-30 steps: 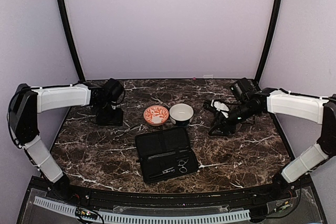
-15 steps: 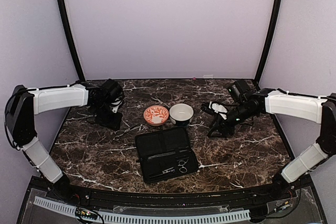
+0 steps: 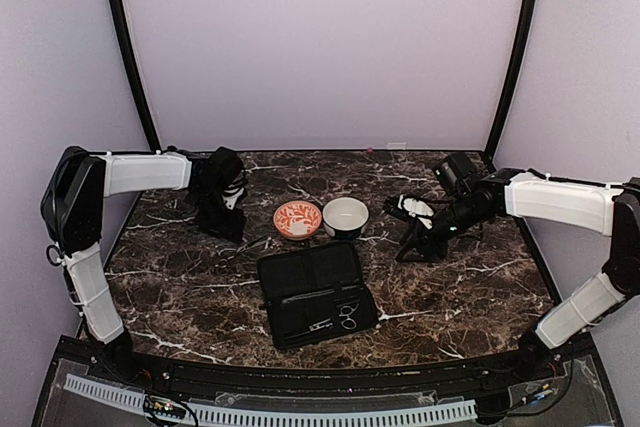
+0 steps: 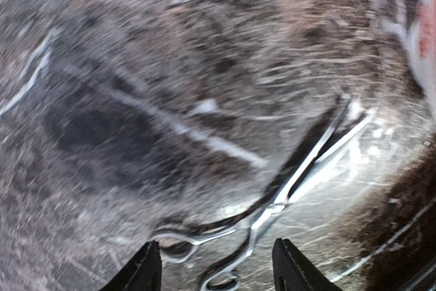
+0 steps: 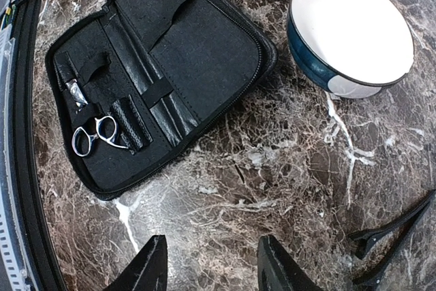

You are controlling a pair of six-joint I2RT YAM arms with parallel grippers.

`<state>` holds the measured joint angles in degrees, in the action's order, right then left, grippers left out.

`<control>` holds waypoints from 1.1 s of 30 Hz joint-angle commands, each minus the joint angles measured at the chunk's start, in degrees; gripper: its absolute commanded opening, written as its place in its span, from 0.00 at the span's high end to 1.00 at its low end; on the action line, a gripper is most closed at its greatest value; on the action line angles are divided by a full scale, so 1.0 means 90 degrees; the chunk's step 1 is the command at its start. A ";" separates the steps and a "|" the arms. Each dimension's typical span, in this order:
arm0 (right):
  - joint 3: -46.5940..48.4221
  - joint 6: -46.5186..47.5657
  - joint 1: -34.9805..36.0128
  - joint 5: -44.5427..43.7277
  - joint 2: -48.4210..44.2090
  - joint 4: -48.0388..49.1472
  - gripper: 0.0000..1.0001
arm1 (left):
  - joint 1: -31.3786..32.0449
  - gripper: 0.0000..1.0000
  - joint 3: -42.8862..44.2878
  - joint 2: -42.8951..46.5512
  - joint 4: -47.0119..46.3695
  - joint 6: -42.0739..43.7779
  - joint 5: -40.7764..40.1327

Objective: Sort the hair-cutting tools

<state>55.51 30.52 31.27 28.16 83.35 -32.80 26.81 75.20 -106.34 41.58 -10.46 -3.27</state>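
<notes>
A pair of silvery scissors (image 4: 289, 192) lies loose on the marble, blurred in the left wrist view. Its ring handles are between the tips of my left gripper (image 4: 218, 274), which is open and low over them. From above, the left gripper (image 3: 226, 221) is left of the bowls. A second pair of scissors (image 5: 94, 135) sits strapped in the open black case (image 5: 197, 59), beside slim dark sticks (image 5: 133, 120). Two black clips (image 5: 392, 235) lie at the right. My right gripper (image 5: 211, 267) is open and empty over bare marble, between the case and the clips.
An orange-patterned bowl (image 3: 297, 219) and a white bowl (image 3: 345, 217) stand side by side behind the case (image 3: 315, 292). The white bowl (image 5: 351, 39) is empty inside. The table's front edge (image 5: 20, 134) runs just past the case.
My left arm swung its elbow back and the left gripper shifted slightly right, over the loose scissors. The right gripper barely moved.
</notes>
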 commanded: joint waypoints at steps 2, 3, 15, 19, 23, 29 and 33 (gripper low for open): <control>0.0122 0.0092 0.0046 -0.0067 0.0016 -0.0008 0.56 | 0.0002 0.44 0.0164 0.0077 -0.0309 0.1137 0.1071; 0.0113 0.0102 0.0051 -0.0071 0.0016 -0.0008 0.56 | 0.0005 0.45 0.0173 0.0064 -0.0263 0.1315 0.1105; 0.0120 0.0127 0.0064 0.0003 0.0211 -0.0033 0.57 | -0.0110 0.49 -0.0108 -0.0116 -0.0178 0.2933 0.0671; 0.0151 0.0139 0.0089 -0.0020 0.0299 -0.0076 0.57 | -0.0168 0.49 0.0010 -0.0291 -0.0051 0.3014 0.1442; 0.0151 0.0149 0.0096 -0.0071 0.0304 -0.0076 0.57 | -0.0171 0.48 -0.0050 -0.0495 -0.0078 0.3034 0.1288; 0.0141 0.0166 0.0093 -0.0073 0.0305 -0.0086 0.58 | -0.0180 0.63 -0.0156 -0.0556 0.0085 0.3032 0.1059; 0.0142 0.0183 0.0109 -0.0045 0.0329 -0.0101 0.58 | -0.0167 0.72 -0.0306 -0.0409 0.0214 0.2958 0.1064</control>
<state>55.51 31.35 31.79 27.57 85.73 -33.50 25.50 74.85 -111.15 39.92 16.08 6.02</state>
